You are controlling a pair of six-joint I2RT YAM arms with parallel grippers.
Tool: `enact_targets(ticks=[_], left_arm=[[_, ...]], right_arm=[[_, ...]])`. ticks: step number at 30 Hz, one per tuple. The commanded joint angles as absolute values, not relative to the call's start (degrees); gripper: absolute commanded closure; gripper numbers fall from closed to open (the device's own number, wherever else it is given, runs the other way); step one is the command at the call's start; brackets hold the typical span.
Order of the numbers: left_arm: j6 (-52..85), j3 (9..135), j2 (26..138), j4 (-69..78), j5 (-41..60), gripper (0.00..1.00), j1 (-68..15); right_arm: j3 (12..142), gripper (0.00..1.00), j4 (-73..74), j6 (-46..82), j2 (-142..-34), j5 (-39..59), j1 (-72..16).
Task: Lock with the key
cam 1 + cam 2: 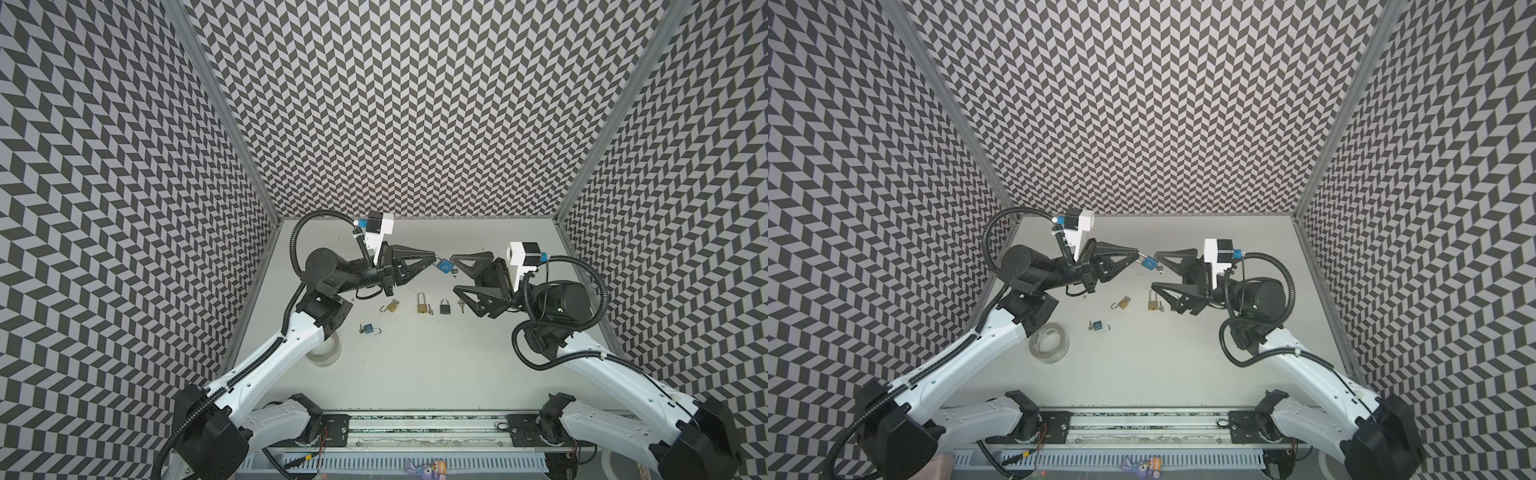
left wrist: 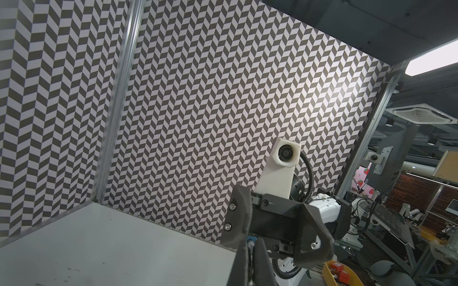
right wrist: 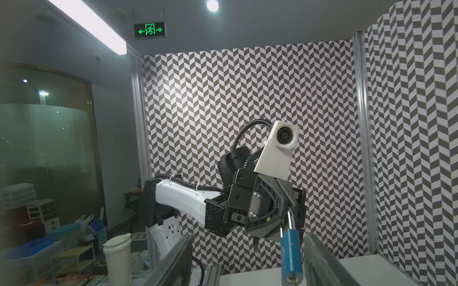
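Two arms up: my left gripper [image 1: 433, 254] clamps the small blue padlock [image 1: 444, 267]; my right gripper [image 1: 454, 274] gapes and, I reckon, next pinches and turns the silver key [image 1: 1160, 269].

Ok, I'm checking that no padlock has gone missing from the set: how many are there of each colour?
Blue: 2 (held blue padlock, loose blue padlock)
Brass: 2 (open brass padlock, long-shackle brass padlock)
Black: 1 (black padlock)
Total: 5
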State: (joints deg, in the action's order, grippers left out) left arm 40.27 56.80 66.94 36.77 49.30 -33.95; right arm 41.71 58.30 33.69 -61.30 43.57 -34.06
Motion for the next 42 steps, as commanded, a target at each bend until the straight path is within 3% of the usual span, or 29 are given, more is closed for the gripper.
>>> enact_targets(ticks=[1, 15, 27, 30, 34, 42], left_arm=[[42.54, 56.69, 65.74, 41.67, 48.69, 1.0, -34.63], [42.19, 56.51, 66.18, 41.58, 48.69, 1.0, -34.9], [41.92, 56.63, 66.54, 41.31, 48.94, 1.0, -34.98], [41.77, 56.64, 66.64, 41.18, 48.95, 1.0, -34.98], [41.66, 56.6, 66.88, 41.09, 49.07, 1.0, -35.07], [41.49, 56.7, 67.07, 40.81, 49.39, 1.0, -35.24]], right_arm=[[40.5, 0.39, 69.26, 37.98, -63.16, 41.12, -34.54], [41.56, 0.68, 74.06, 41.4, -67.3, 43.31, -35.38], [42.55, 0.72, 74.09, 42.16, -68.38, 43.5, -35.6], [42.79, 0.65, 73.62, 42.46, -68.37, 43.07, -35.6], [42.98, 0.65, 73.28, 42.92, -68.3, 42.38, -35.6], [43.07, 0.77, 72.75, 43.63, -68.32, 41.93, -35.68]])
